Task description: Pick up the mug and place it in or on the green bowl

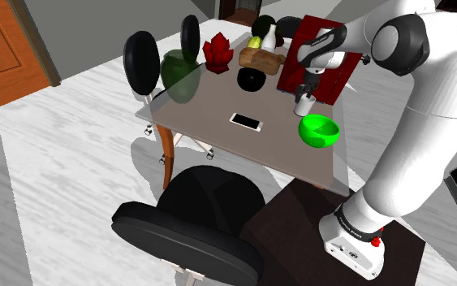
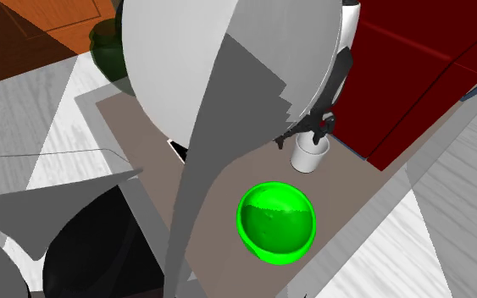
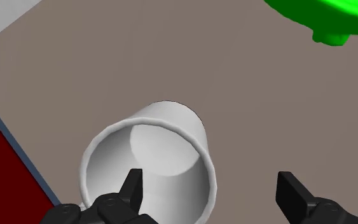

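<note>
Grasping step: the gripper (image 3: 212, 191) hovered over the white mug (image 3: 152, 162) by the table's (image 3: 75, 63) edge, fingers (image 3: 133, 188) apart — one above its opening. Next, probably: lower, pinch the wall.

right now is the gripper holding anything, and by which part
Nothing is held. The gripper is open around one side of the white mug, with one finger over its mouth and the other outside, apart from the wall.

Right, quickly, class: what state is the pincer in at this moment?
Pincer: open, holding nothing; the white mug is just below it, not clasped.
</note>
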Available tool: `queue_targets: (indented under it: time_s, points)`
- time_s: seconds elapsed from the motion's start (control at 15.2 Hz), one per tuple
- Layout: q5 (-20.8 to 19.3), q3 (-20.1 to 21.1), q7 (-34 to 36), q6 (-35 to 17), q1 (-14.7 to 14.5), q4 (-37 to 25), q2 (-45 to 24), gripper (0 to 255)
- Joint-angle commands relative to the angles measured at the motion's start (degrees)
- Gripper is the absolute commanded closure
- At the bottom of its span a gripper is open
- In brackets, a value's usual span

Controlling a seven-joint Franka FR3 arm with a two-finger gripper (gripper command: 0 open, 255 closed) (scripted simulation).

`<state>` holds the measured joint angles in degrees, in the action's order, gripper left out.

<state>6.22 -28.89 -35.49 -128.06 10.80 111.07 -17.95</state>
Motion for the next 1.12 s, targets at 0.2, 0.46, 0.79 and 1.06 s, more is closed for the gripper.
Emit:
queue_targets:
  time_s: [0.2, 0.46, 0.79, 1.06]
  points:
    - [1.4, 0.6, -0.9, -2.8, 0.7, 0.7, -2.3, 0]
    - [1.4, 0.6, -0.9, -2.8, 0.7, 0.7, -2.3, 0]
    - [1.4, 0.6, -0.9, -2.8, 0.7, 0.7, -2.3, 255]
    - [1.4, 0.6, -0.9, -2.8, 0.7, 0.7, -2.3, 255]
